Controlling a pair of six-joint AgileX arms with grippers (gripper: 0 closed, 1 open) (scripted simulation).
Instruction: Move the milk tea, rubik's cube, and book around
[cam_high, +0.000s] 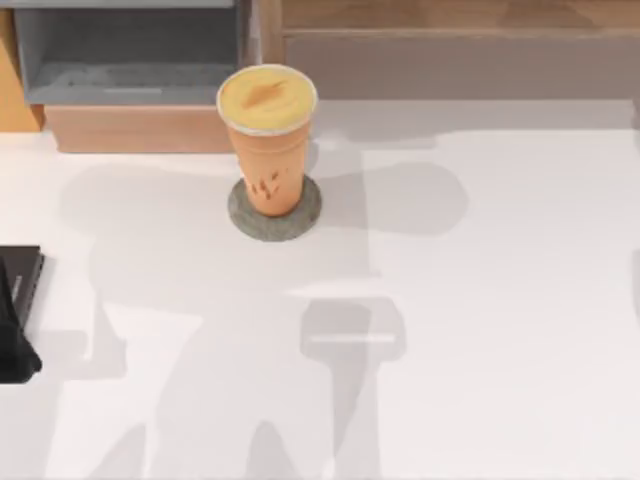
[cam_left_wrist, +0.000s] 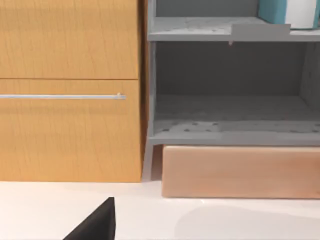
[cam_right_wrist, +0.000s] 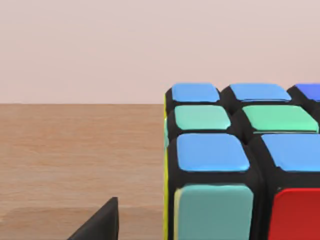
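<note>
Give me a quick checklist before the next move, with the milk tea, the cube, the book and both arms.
1. Milk tea upright on the round grey coaster: ok.
2. Rubik's cube close in front of the right wrist camera, resting on a wooden surface: ok.
3. Right fingers closed on the cube: cannot tell.
4. Book on the upper grey shelf: ok.
5. Lower grey shelf free: ok.
6. Left arm at the table's left edge, apart from the cup: ok.
</note>
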